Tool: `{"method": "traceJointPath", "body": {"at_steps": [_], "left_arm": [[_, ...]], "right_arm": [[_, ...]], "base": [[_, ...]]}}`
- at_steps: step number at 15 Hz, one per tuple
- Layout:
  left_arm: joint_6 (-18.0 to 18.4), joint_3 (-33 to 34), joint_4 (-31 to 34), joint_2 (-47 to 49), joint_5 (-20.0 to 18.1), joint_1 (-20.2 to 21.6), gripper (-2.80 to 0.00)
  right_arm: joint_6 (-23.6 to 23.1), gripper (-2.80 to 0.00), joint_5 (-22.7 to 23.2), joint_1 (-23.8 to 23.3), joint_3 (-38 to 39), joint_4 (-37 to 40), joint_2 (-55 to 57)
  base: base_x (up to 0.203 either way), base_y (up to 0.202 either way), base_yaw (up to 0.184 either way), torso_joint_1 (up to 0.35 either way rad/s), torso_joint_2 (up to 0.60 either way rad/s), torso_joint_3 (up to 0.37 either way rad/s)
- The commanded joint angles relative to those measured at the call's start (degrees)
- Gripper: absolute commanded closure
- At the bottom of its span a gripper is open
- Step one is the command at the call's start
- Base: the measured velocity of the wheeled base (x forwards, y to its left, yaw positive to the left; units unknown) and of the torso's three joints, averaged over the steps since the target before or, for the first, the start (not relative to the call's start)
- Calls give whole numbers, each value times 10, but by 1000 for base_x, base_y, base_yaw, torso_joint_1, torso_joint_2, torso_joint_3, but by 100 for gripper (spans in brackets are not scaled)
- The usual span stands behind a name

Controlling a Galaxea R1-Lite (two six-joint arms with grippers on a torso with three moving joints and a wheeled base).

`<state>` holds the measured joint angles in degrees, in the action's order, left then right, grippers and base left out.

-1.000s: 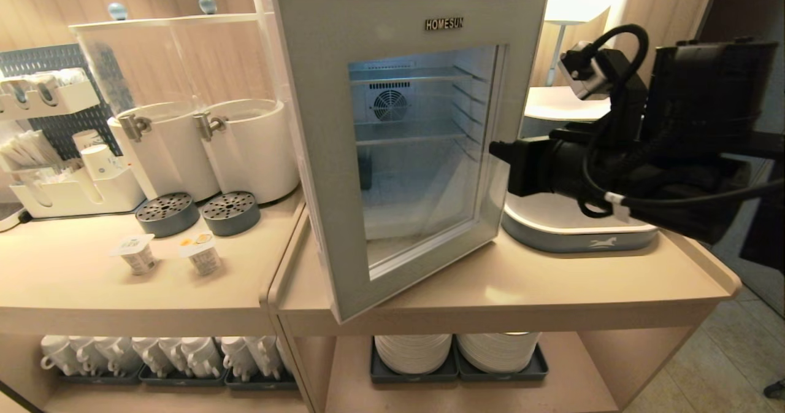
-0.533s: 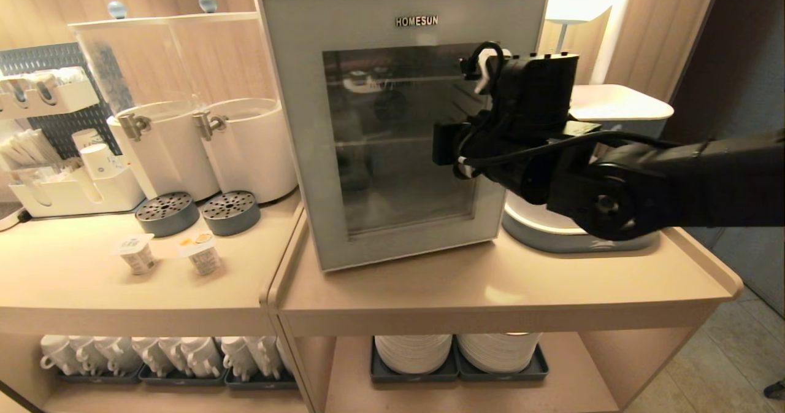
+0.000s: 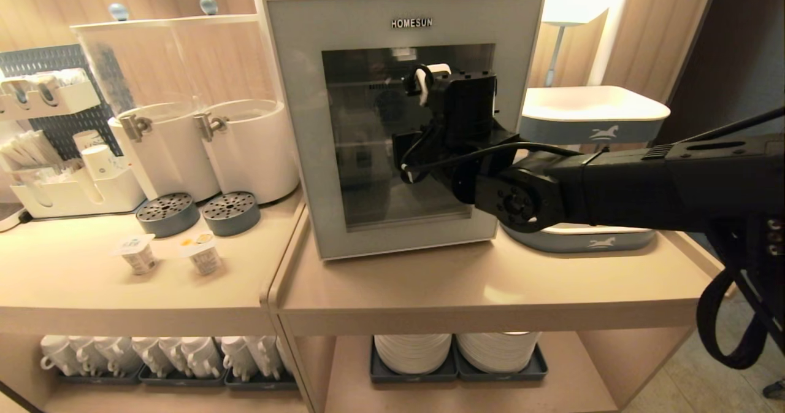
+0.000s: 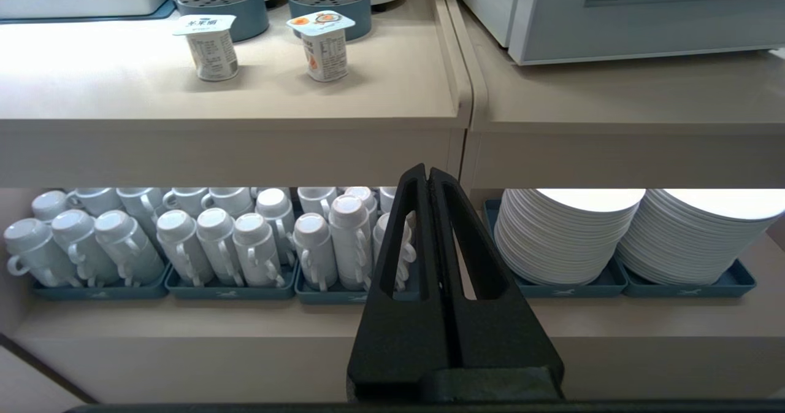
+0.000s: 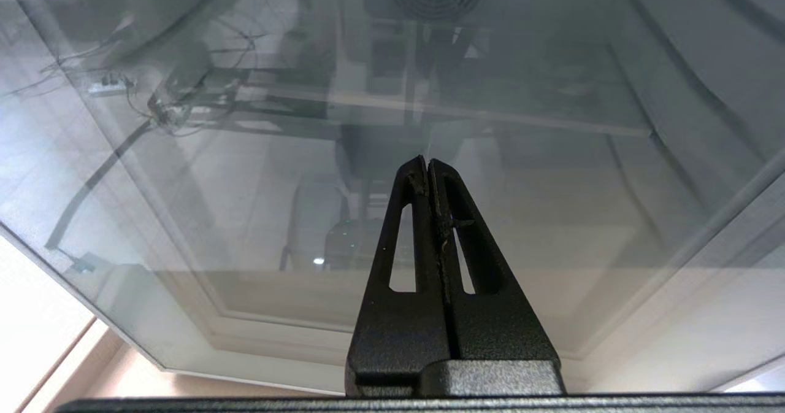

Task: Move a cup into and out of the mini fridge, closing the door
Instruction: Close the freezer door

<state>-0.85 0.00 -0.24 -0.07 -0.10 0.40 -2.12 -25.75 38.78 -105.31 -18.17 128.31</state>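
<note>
Right gripper (image 5: 427,162), fingers pressed together, meets the door (image 3: 362,124) glass: closing step, apparently finishing; retreat comes next.

You have the mini fridge (image 3: 405,124) standing on the beige tabletop (image 3: 490,284). Left of the mini fridge sit two yogurt cups (image 3: 168,254), two round grey drip trays (image 3: 196,212) and two white dispensers (image 3: 208,149); right of it, a stacked tray (image 3: 589,124).

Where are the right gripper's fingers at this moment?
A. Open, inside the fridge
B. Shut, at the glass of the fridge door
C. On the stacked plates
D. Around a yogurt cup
B: the right gripper has its fingers pressed together at the dark glass of the door, which stands shut.
</note>
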Motion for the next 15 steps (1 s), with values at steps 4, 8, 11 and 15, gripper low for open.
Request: {"method": "traceJointPath", "body": {"at_steps": [4,8,11,15], "left_arm": [[0,1,0,0,0,0,0],[0,1,0,0,0,0,0],[0,1,0,0,0,0,0],[0,1,0,0,0,0,0]], "right_arm": [[3,0,-7,0,-41,31,23],[1,0,-33,0,50,35,-99],[-6,0,-116,-17,135,49,-238],[-7,0,-165,-122,250,90,-459]], "base": [[0,0,0,0,0,0],[0,0,0,0,0,0],[0,0,0,0,0,0],[0,0,0,0,0,0]]}}
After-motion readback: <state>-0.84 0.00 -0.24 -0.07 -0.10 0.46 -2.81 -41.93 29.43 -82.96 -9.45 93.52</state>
